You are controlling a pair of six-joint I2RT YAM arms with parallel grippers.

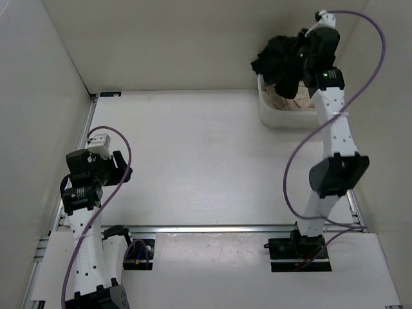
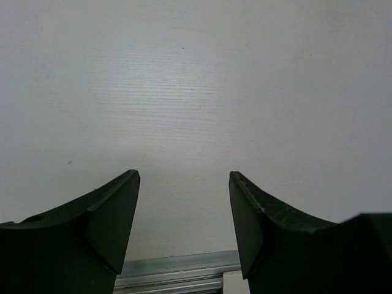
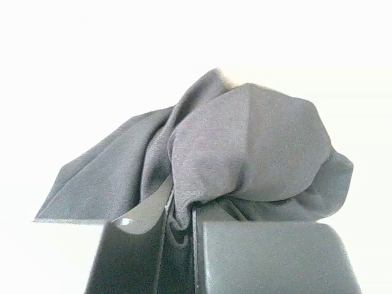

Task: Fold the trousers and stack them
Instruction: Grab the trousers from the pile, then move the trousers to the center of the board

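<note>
**Well, the trousers are in a grip at the upper right**

Right now we see the right fingers (image 3: 269,257) pinching a fold of the trousers (image 1: 280,61). The dark cloth is bunched in a lump at the upper right of the top view, over the far edge of the white bin (image 1: 273,116). From the right wrist view, we watch the fabric bulge above the pinch. Down at the lower left, the left fingers (image 2: 104,220) are spread wide, poised over the pale surface (image 1: 193,161).
</note>
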